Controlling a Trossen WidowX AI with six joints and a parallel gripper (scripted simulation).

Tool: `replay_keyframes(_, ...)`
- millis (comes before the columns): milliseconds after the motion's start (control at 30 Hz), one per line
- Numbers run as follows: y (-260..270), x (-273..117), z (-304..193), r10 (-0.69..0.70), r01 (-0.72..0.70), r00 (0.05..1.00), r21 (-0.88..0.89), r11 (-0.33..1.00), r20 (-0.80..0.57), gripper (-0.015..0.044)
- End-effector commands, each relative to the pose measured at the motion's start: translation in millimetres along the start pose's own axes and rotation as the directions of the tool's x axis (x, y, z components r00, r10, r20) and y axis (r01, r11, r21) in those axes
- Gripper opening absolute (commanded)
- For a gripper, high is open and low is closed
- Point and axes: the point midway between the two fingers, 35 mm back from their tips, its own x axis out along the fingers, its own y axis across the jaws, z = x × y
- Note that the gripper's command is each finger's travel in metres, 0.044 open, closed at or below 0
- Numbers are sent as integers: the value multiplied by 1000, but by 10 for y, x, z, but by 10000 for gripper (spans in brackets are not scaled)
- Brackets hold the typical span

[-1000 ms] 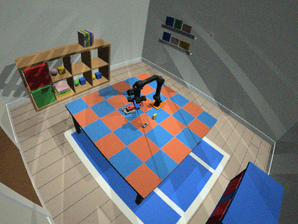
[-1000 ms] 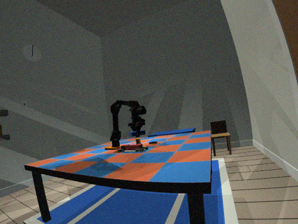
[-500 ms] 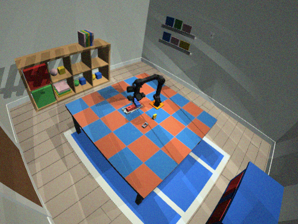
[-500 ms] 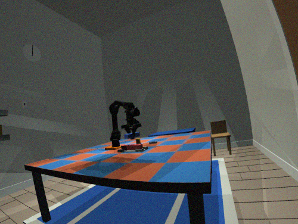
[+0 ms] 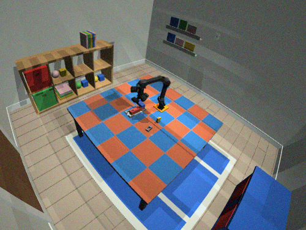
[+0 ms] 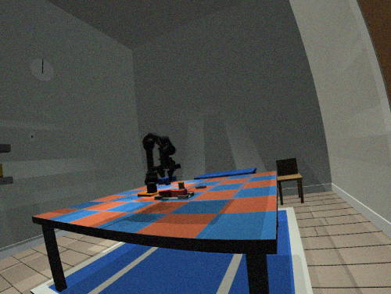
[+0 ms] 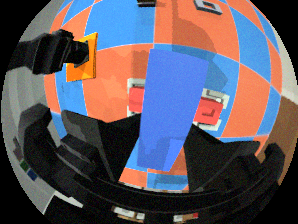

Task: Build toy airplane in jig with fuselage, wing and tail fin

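Observation:
The red fuselage [image 5: 134,111] [image 6: 179,192] [image 7: 210,111] lies in the pale cradle [image 5: 127,115] [image 6: 158,198] [image 7: 220,94]. My gripper [image 5: 140,102] [image 6: 168,180] [image 7: 164,119] is shut on the blue wing [image 5: 142,104] [image 6: 164,181] [image 7: 174,90]. In the wrist view the wing crosses in front of the fuselage's middle and hides it, with the socket there. In the exterior view it appears above the fuselage's level, with a gap. Its tab is hidden. The yellow tail fin [image 5: 158,119] [image 6: 181,184] stands upright on the table, apart from the cradle.
A small grey slotted block [image 5: 149,128] [image 6: 201,187] [image 7: 206,3] lies on the checkered table [image 5: 147,151] beyond the tail fin. The arm's orange base plate [image 5: 164,109] [image 6: 145,194] [image 7: 92,70] is close beside the cradle.

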Motion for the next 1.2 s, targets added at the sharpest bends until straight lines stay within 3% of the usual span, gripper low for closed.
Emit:
replay_keyframes(0,4,-23,-3,-15,15,1000,-16,1000,-2,105)
replay_keyframes(133,4,-22,-2,-15,15,1000,-16,1000,-2,195)
replay_keyframes(1167,-12,55,-1,-15,15,1000,-16,1000,-2,195)
